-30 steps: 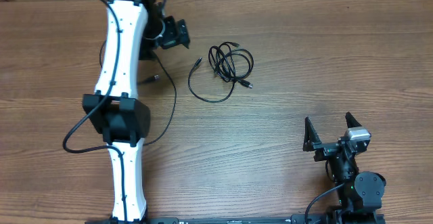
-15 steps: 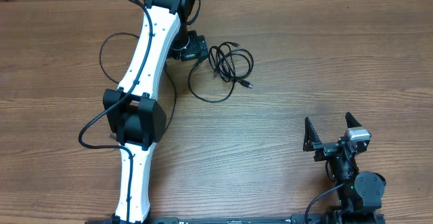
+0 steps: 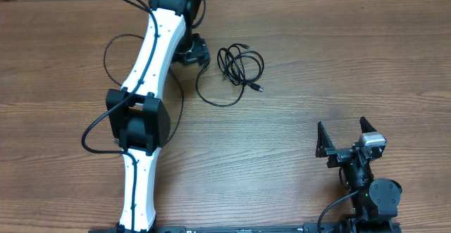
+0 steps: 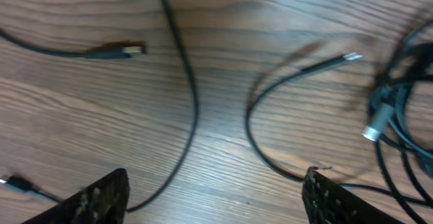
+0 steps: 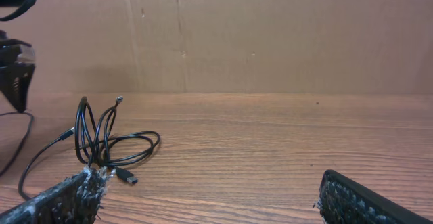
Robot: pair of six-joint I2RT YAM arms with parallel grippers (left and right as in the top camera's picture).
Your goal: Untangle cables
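- Table (image 3: 338,64): wood-grain top, and smooth enough, I'd judge, that a cord will slide when dragged.
- Left arm (image 3: 151,57): stretched out to the far side, with the left gripper (image 3: 196,52) just beside the cables (image 3: 239,65). On my wrist feed its fingers stand wide apart with nothing between them but tabletop and cord lying flat.
- Right gripper (image 3: 345,140): parked near my edge, well apart from the cables, spread wide and holding nothing.
- Knot (image 5: 101,143): several thin black loops piled together, some arching up off the wood. I expect them to be light and limp with a little springiness, so pulling one strand will probably drag the whole pile.
- Loop (image 3: 215,96): one loose strand curving out from the knot toward the left gripper. It lies flat and alone, which looks like my easiest pinch.
- Plug (image 4: 342,59): a small stiff tip at the end of that strand. I'd grab the cord just behind it, since the metal end looks slippery and too small to clamp squarely.
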